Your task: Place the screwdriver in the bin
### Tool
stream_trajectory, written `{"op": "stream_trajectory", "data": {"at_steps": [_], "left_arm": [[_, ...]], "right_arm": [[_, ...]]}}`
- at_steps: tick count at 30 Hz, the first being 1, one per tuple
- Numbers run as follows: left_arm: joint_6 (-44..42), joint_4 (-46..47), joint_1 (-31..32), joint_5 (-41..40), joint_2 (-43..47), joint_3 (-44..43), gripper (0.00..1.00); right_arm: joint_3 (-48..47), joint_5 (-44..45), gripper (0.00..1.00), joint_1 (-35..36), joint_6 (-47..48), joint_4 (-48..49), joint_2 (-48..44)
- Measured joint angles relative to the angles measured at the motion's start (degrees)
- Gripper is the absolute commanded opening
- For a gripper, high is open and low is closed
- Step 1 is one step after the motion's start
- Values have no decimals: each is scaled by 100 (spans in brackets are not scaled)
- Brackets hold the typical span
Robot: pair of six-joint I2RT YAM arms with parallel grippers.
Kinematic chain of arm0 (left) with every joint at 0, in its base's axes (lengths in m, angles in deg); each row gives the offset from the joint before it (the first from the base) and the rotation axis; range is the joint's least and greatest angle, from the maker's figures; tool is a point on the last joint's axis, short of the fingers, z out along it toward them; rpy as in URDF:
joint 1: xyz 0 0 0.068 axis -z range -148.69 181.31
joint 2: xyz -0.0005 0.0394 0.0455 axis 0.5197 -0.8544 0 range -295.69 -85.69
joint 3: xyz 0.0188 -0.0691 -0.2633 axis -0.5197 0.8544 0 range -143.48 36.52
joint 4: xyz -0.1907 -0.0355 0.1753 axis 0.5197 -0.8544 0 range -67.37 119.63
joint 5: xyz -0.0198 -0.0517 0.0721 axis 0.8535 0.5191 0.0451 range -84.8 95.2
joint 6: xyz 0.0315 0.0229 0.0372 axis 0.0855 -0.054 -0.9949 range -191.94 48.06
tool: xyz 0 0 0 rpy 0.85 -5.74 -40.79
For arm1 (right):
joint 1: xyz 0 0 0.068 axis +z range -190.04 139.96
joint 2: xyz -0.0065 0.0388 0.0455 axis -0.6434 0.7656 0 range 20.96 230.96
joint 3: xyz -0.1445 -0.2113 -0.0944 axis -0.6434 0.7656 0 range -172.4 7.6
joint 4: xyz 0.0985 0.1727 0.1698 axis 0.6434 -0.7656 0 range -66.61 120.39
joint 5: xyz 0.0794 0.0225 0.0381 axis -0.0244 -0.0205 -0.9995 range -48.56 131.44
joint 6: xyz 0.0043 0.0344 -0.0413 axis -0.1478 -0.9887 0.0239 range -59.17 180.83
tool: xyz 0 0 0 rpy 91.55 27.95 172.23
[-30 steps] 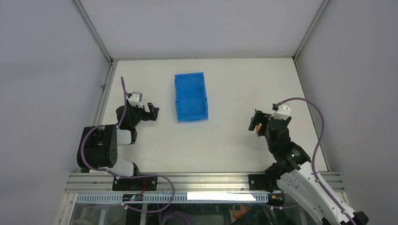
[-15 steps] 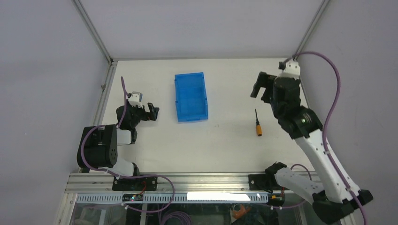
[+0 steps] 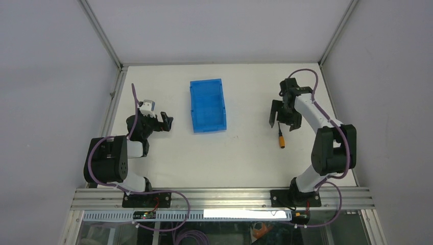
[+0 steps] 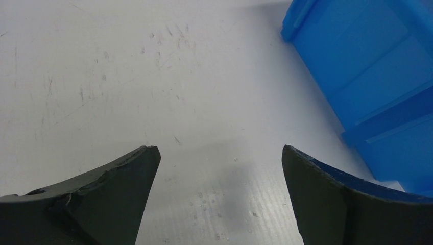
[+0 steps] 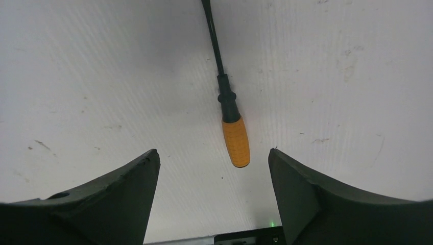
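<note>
1. Right hand (image 5: 212, 152): open. Both fingers stand wide apart, close over the bench (image 3: 240, 158), and grip nothing.
2. Screwdriver (image 5: 232, 127): lies flat on the bench between the 2 right fingers, clear of both. In the top view, the orange handle points to 6 o'clock and the shaft runs toward 12 o'clock under the hand.
3. Bin (image 3: 208, 105): stands at 9 o'clock of the screwdriver, well apart from it.
4. Left hand (image 4: 219, 149): open and holding nothing, near the bin on its 9 o'clock side.
</note>
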Motion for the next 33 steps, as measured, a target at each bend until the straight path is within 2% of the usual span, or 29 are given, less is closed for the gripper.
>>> {"op": "stream_trajectory", "data": {"at_steps": [5, 8, 10, 11, 12, 13, 21, 27, 33], "left_arm": [[0, 0, 0, 0, 0, 0, 99], [0, 0, 0, 0, 0, 0, 99], [0, 0, 0, 0, 0, 0, 99], [0, 0, 0, 0, 0, 0, 99], [2, 0, 0, 0, 0, 0, 99], [0, 0, 0, 0, 0, 0, 99], [0, 0, 0, 0, 0, 0, 99], [0, 0, 0, 0, 0, 0, 99], [2, 0, 0, 2, 0, 0, 99]], "right_arm": [[457, -304, 65, -293, 66, 175, 542], [586, -341, 52, -317, 90, 321, 807], [627, -352, 38, -321, 125, 422, 981], [627, -341, 28, -319, 149, 459, 1060], [627, -315, 17, -319, 164, 490, 1121], [614, -302, 0, -321, 184, 474, 1161], [223, -13, 0, -323, 264, 214, 1161], [-1211, 192, 0, -330, 275, -444, 1134], [-2656, 31, 0, -269, 103, -979, 1088]]}}
